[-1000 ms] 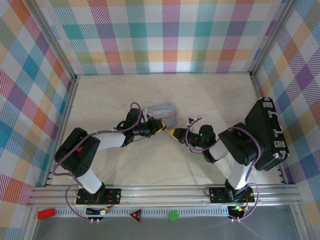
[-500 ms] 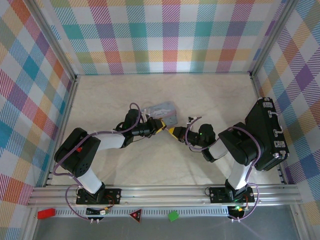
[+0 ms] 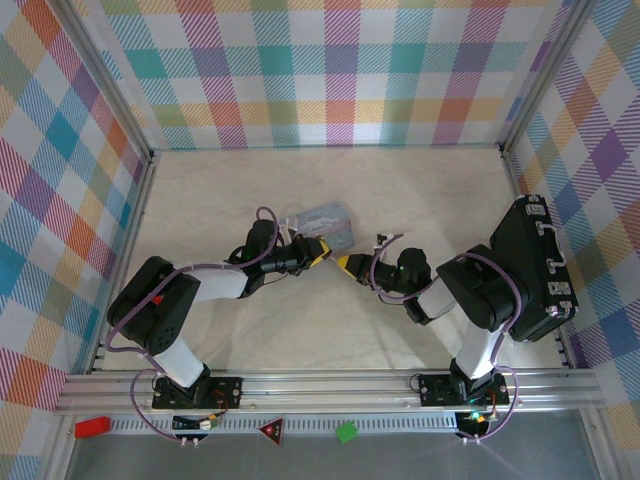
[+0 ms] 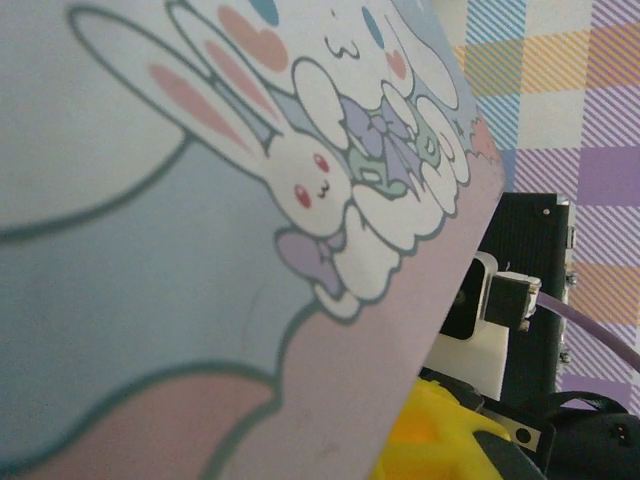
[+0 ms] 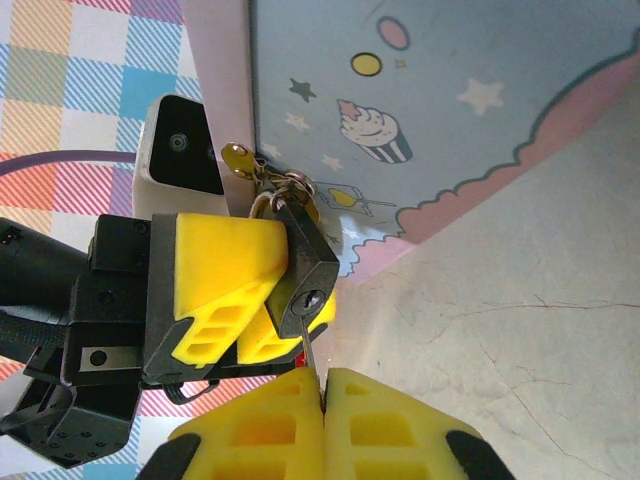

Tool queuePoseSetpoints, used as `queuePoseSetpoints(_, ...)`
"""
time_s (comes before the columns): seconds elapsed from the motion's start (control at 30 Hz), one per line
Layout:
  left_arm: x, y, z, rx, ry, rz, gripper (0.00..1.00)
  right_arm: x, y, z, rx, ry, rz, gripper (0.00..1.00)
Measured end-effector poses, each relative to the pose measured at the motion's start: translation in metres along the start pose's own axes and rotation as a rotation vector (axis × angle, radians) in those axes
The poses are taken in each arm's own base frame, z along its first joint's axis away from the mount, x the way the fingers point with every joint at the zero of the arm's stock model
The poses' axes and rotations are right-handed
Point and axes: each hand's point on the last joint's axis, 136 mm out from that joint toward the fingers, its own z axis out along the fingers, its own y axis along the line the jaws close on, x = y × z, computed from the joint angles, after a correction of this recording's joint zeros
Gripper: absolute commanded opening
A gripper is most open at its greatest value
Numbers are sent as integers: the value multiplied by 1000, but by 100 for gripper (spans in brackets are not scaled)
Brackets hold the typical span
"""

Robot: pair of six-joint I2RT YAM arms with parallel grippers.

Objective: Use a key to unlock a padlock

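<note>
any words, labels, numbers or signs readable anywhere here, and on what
No readable text.
tin box: only cartoon rabbits, a cupcake and stars, no words.
red triangle sign on the front rail: too small to read.
padlock: no marking legible.

Bears, on pale marbled tabletop (image 3: 420, 190), a cartoon-printed tin (image 3: 330, 218) mid-surface and a black case (image 3: 532, 262) at right.

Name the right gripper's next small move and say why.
Probably ease the right gripper forward so the key enters the keyhole. The key is pinched in its shut fingers, its tip close to the keyhole and roughly in line with it. The left gripper grips the padlock, which hangs at the tin box.
</note>
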Motion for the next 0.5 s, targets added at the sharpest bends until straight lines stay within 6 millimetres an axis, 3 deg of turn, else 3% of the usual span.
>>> queuePoseSetpoints(0.5, -1, -1, -2, 19, -7, -18, 0, 0, 0, 0, 1, 1, 1, 0)
